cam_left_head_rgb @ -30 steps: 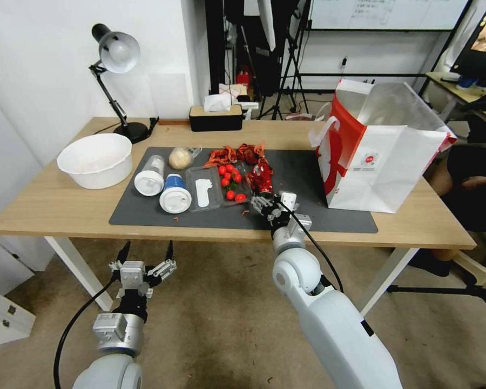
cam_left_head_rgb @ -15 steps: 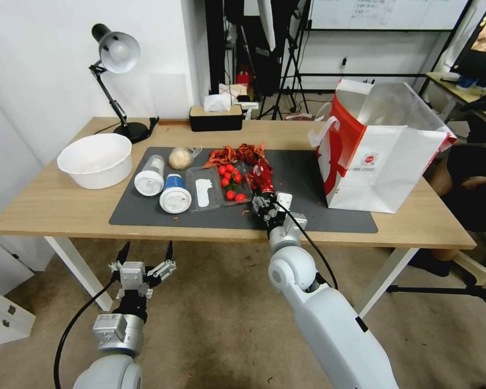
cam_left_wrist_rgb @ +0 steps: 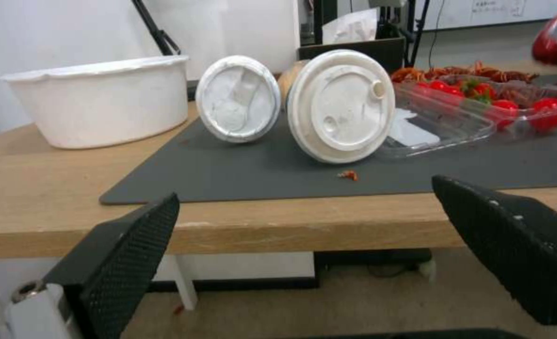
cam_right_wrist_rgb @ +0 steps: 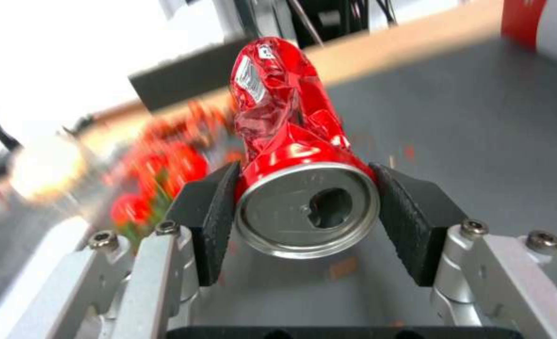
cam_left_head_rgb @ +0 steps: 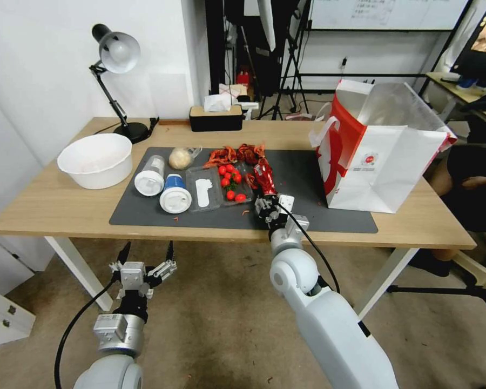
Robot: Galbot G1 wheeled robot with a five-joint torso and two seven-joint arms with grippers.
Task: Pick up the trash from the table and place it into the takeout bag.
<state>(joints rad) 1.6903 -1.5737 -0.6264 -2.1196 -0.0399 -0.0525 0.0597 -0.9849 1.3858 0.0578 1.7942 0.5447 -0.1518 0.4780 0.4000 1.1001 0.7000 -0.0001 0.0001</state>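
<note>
The right end effector (cam_right_wrist_rgb: 303, 212) is clenched on the crushed red drink can (cam_right_wrist_rgb: 287, 127) at its silver end, at centre frame over the counter's dark mat (cam_left_head_rgb: 308, 178). Keep that squeeze firm — the dented metal looks slippery — and carry it high enough to clear the rim of the takeout bag (cam_left_head_rgb: 380, 162) at right. The left end effector (cam_left_head_rgb: 144, 258), fingers spread, waits at lower left.

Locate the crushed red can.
Head view: the crushed red can sits mid-mat, clamped in the right tool, beside the tomato tray, left of the takeout bag.

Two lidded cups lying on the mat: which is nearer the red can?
The blue cup with white lid; the clear white-lidded cup lies beyond it, toward the white bowl.
</note>
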